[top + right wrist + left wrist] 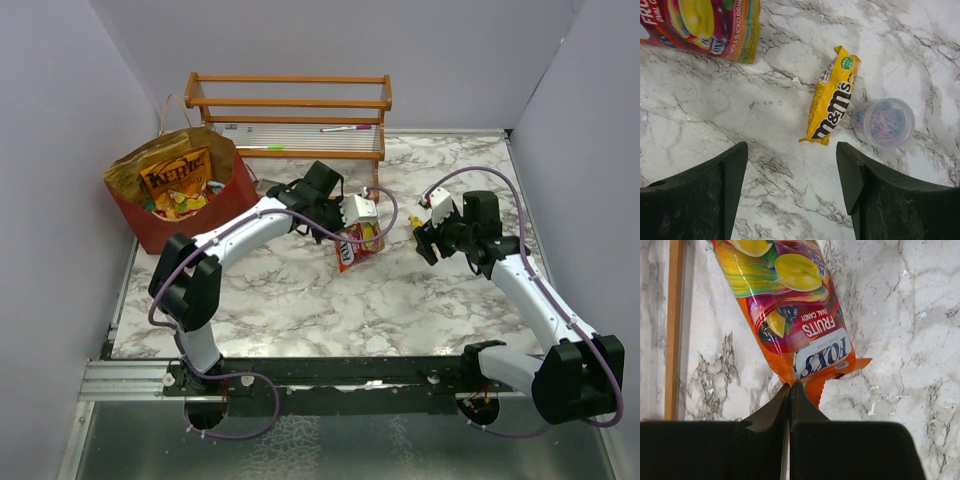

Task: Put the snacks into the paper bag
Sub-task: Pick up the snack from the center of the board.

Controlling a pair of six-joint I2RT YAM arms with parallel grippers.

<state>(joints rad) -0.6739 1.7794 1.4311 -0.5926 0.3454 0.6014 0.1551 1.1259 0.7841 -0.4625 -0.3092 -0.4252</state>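
Note:
The red paper bag (165, 232) stands open at the far left, with an orange Kettle chips bag (176, 177) and other packets inside. My left gripper (352, 226) is shut on the orange sealed corner of a Fox's Fruits candy packet (361, 244). In the left wrist view its jaws (790, 386) pinch that packet (792, 315) by the edge. My right gripper (424, 243) is open and empty. In the right wrist view it (792, 150) hovers just short of a yellow M&M's pack (834, 102) lying flat on the marble.
A small translucent cup (885, 122) of paper clips stands right beside the M&M's pack. A wooden slatted rack (290, 104) lines the back of the table, with a pink pen (345, 127) and a green pen (260, 148) on it. Grey walls enclose the table.

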